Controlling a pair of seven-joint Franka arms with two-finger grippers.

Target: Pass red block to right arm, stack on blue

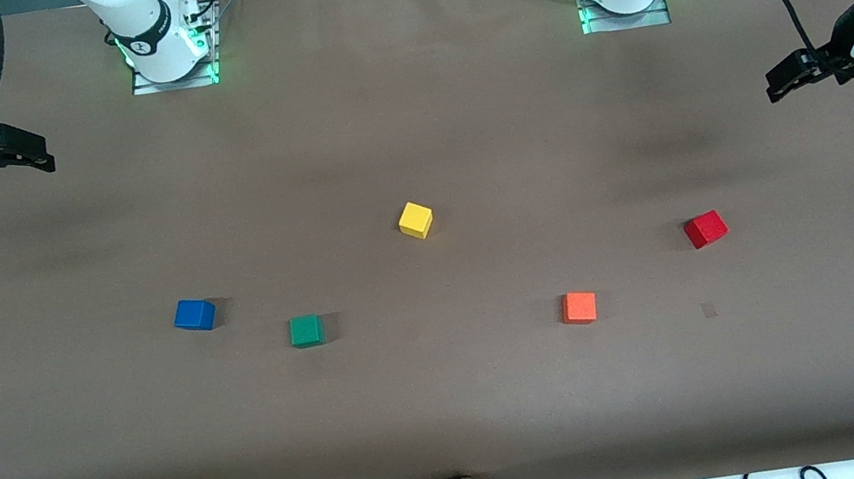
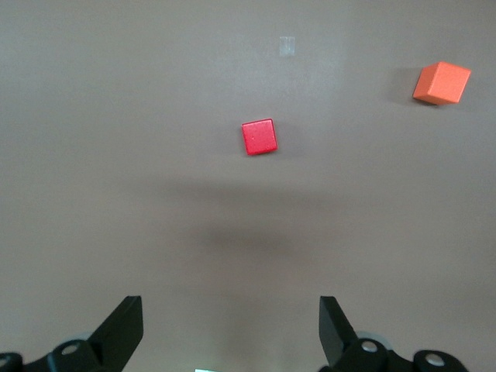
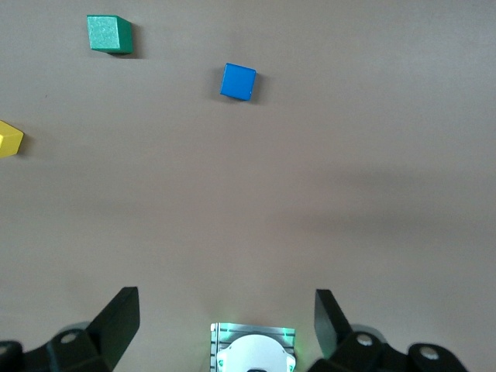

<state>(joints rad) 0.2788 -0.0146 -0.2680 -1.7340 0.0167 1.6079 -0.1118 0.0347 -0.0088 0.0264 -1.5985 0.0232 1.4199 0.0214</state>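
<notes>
Both arms are waiting high; the left claw (image 1: pixel 779 85) and right claw (image 1: pixel 35 153) are hanging released. The red block (image 1: pixel 706 229) is sitting at the frame's right, the blue block (image 1: pixel 194 315) at its left. The left claw should be descending squarely over red

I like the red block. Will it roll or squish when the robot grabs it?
Probably not. The red block is a flat-sided cube sitting flat on the table, so it should slide, not roll. It looks solid, likely stiff and light.
</notes>
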